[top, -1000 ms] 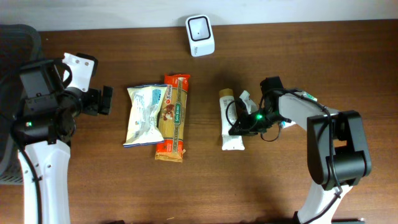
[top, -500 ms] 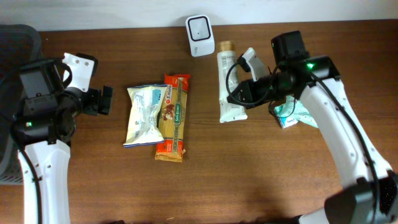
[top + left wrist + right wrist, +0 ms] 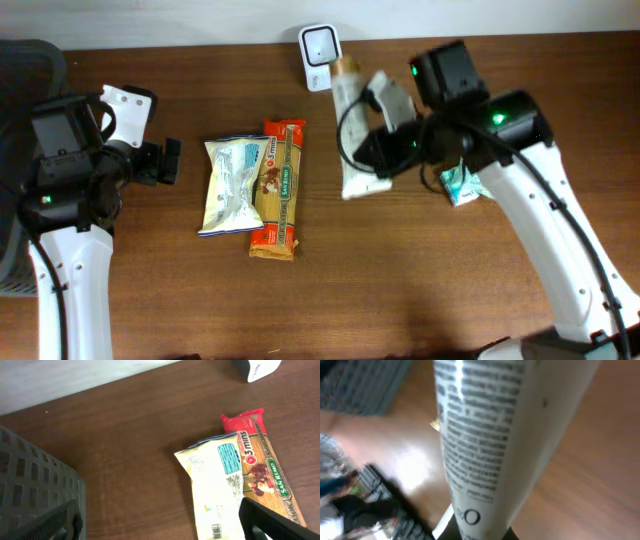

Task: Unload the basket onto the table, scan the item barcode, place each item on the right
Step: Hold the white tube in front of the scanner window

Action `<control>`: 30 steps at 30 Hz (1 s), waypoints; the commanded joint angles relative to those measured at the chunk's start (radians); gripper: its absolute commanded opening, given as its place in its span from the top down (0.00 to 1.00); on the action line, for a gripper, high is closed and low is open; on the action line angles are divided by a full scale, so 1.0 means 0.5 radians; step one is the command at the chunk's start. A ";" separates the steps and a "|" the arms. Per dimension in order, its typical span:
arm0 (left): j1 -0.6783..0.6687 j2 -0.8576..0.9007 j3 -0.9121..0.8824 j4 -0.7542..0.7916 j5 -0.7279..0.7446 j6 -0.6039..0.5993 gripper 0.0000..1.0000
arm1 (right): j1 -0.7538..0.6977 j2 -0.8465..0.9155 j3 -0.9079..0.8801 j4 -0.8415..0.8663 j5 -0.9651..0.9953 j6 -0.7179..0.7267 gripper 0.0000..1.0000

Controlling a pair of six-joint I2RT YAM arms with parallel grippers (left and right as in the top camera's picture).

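Moved: right claw [image 3: 386,150], clenched on the tube [image 3: 349,105], now lifts it toward the scanner [image 3: 322,43]
Axis: tube's capped end points at scanner, just beside it; left claw [image 3: 168,160] released, well apart

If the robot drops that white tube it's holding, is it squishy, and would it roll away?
Probably a bit squishy: the tube widens to a flat end, like soft plastic. It sticks out straight from the right end effector, so it is likely not floppy. It might roll a little, but the flat end should stop it.

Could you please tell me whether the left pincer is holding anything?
No, the left pincer stands open and empty.
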 commanded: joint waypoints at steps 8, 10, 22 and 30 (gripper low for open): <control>0.005 -0.023 0.005 0.001 -0.001 0.031 0.01 | 0.168 1.199 1.603 -0.062 1.601 -0.380 0.96; 0.005 -0.023 0.005 0.001 -0.001 0.032 0.01 | 0.169 1.353 1.598 0.183 1.765 -0.615 0.96; 0.005 -0.023 0.005 0.001 -0.001 0.031 0.01 | 0.168 2.048 1.594 1.217 2.690 -0.964 0.96; 0.005 -0.023 0.005 0.001 0.000 0.031 0.01 | 0.185 2.207 1.555 1.267 2.697 -0.964 0.96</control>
